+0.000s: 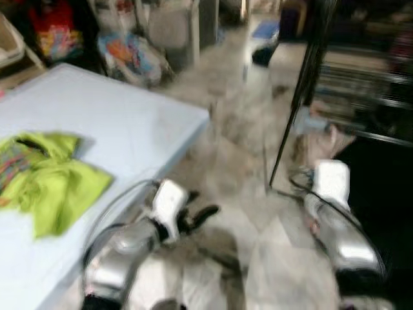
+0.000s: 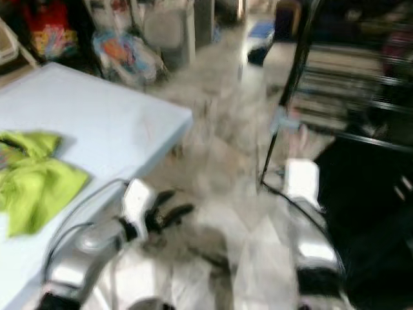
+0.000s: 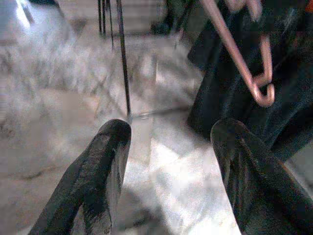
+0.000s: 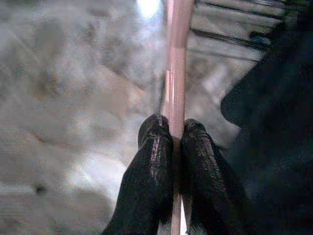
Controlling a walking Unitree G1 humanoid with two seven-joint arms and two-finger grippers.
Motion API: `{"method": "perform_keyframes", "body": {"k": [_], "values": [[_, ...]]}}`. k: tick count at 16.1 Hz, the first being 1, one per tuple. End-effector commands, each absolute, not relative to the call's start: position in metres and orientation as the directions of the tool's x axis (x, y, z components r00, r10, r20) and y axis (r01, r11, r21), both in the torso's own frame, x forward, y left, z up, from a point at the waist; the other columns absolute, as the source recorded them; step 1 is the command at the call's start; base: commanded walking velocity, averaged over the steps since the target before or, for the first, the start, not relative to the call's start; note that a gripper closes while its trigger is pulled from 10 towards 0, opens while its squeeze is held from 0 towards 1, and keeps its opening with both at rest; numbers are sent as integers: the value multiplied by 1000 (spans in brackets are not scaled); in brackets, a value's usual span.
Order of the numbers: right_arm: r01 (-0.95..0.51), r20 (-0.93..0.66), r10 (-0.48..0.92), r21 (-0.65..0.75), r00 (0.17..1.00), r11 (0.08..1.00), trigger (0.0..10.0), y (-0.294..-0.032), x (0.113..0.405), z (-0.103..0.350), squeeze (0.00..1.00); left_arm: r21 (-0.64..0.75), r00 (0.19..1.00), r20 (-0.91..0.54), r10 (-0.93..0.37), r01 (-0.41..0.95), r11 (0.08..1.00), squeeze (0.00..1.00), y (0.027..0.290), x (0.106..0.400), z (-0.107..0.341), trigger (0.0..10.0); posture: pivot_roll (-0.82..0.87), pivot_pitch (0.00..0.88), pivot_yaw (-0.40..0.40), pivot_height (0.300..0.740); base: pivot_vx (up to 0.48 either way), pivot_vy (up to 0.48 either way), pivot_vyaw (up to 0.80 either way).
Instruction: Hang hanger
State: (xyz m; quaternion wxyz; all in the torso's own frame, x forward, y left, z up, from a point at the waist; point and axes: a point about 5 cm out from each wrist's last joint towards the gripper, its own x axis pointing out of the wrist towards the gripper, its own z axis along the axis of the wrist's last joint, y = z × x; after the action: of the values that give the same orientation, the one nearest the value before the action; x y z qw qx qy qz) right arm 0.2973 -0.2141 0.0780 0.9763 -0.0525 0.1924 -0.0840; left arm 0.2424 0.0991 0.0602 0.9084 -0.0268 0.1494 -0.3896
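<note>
1. Right pincer (image 4: 175,129) pressed together on pink hanger (image 4: 174,73), bar pinched between the two black fingers (image 4: 151,161).
2. Hanger also seen from left wrist view, hook end (image 3: 264,93) hanging in front of dark cloth (image 3: 230,88).
3. Left pincer (image 3: 168,147) spread wide, nothing between fingers, aimed at marble floor (image 3: 63,98).
4. In head views, left arm (image 1: 139,236) low beside light blue tabletop (image 1: 122,129), black fingers sticking out over floor.
5. Right arm (image 1: 335,219) low on the right, near thin black rack pole (image 1: 300,97).
6. Yellow-green garment (image 1: 48,177) lying crumpled on tabletop, well apart from both pincers.
7. Head views blurred.
</note>
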Motion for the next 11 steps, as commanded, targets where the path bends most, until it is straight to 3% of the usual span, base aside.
{"method": "perform_keyframes", "body": {"k": [1,2,11], "values": [[173,-395,-223,-159,891,972,10000,-229,290,72,0,-154,641,-226,-734,720,676,0,91,244,67,10000,-59,0,50,740,292,379,0],[170,-386,-222,-163,896,972,10000,-228,291,73,0,-149,648,-232,-726,713,685,0,92,244,67,10000,-59,0,50,740,281,390,0],[191,-432,-231,-136,871,972,10000,-224,289,62,0,-141,636,-248,-730,722,677,0,90,243,65,10000,-52,0,49,740,0,0,0]]}}
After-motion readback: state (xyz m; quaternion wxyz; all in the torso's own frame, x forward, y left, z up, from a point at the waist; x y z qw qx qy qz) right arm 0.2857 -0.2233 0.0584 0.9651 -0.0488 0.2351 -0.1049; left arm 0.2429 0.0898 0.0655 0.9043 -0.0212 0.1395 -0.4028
